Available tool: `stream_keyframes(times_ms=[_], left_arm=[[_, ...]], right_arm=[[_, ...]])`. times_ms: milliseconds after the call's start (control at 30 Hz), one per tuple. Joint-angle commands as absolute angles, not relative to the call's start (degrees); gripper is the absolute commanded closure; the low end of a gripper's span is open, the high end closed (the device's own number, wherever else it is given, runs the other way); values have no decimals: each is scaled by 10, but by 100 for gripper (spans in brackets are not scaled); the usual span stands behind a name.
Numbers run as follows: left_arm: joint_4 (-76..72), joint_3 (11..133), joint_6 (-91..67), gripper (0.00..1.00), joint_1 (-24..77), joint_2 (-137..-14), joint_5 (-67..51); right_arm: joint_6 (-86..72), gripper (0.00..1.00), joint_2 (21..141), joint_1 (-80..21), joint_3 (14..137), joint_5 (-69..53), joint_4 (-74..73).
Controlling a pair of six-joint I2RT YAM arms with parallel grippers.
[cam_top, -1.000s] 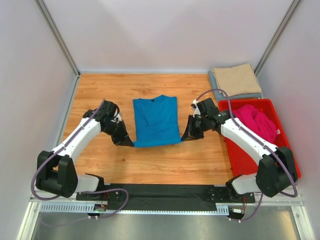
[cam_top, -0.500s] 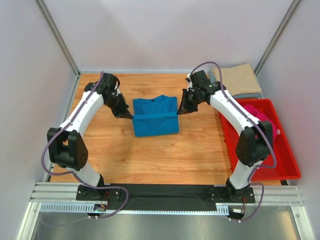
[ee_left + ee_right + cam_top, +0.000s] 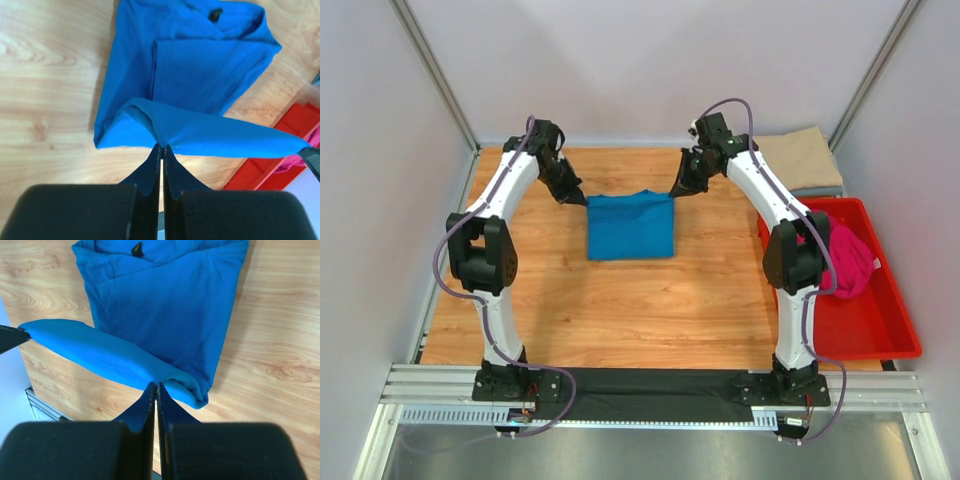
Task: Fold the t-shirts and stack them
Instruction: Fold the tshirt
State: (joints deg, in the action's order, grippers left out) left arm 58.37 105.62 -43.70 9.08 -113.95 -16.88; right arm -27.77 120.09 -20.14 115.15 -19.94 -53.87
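Note:
The bright blue t-shirt (image 3: 630, 235) lies on the wooden table (image 3: 620, 310), with its near hem lifted and doubled over toward the collar. My left gripper (image 3: 582, 200) is shut on the hem's left corner (image 3: 161, 146). My right gripper (image 3: 672, 193) is shut on the right corner (image 3: 156, 385). The hem hangs stretched between them above the shirt's body (image 3: 200, 75) (image 3: 165, 305). A folded tan t-shirt (image 3: 798, 158) rests on a grey-blue one (image 3: 820, 189) at the far right. The magenta t-shirt (image 3: 850, 258) lies crumpled in the red bin (image 3: 880, 325).
The red bin stands along the table's right edge, close to the right arm's base. White walls and metal posts close in the back and sides. A black strip (image 3: 640, 385) runs along the near edge between the arm bases.
Both arms have swung from the shirt's near end to its far end, carrying the hem over the body. The blue shirt now shows about half its earlier length.

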Motion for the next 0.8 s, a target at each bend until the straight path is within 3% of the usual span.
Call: stream_keyframes(times_ms=[0, 767], left_arm=[[543, 1085, -449, 100, 78, -1160, -179], [426, 1187, -478, 100, 61, -1303, -174]], right_arm=[[-281, 100, 1223, -185, 1188, -207, -531], [-315, 98, 1342, -167, 1243, -230, -362]])
